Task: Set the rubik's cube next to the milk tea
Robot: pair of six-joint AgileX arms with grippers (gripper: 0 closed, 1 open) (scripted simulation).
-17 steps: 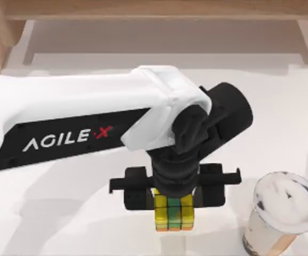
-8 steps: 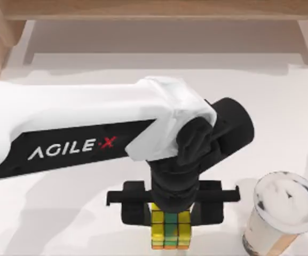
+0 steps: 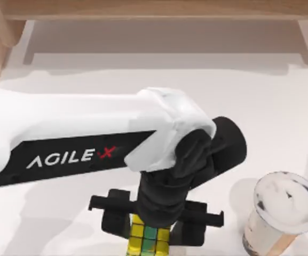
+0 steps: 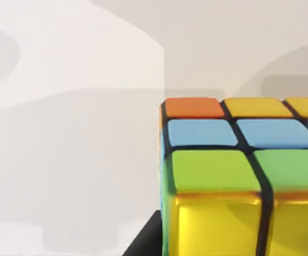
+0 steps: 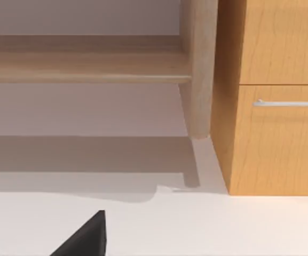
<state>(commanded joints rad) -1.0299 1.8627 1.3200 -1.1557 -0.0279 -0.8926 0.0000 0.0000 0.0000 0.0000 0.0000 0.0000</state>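
Observation:
The rubik's cube [image 3: 148, 241], with yellow and green squares on a dark grid, sits at the table's front edge, left of the milk tea. It is caught between the black fingers of my left gripper [image 3: 154, 233], which is shut on it from above. In the left wrist view the cube [image 4: 239, 176] is close up, showing orange, blue, green and yellow squares over the white table. The milk tea [image 3: 284, 208], a clear cup of light brown drink with a whitish sealed top, stands upright at the front right, a gap apart from the gripper. A dark part of my right gripper [image 5: 84, 240] edges into the right wrist view.
A wooden shelf rail [image 3: 154, 8] runs along the back of the white table [image 3: 271, 106]. The right wrist view faces a wooden leg [image 5: 199, 69] and a wooden cabinet with a metal handle [image 5: 282, 101]. Bare table lies between cube and cup.
My left gripper has carried the cube toward the front edge and slightly left, widening the gap to the milk tea. The cup has not moved.

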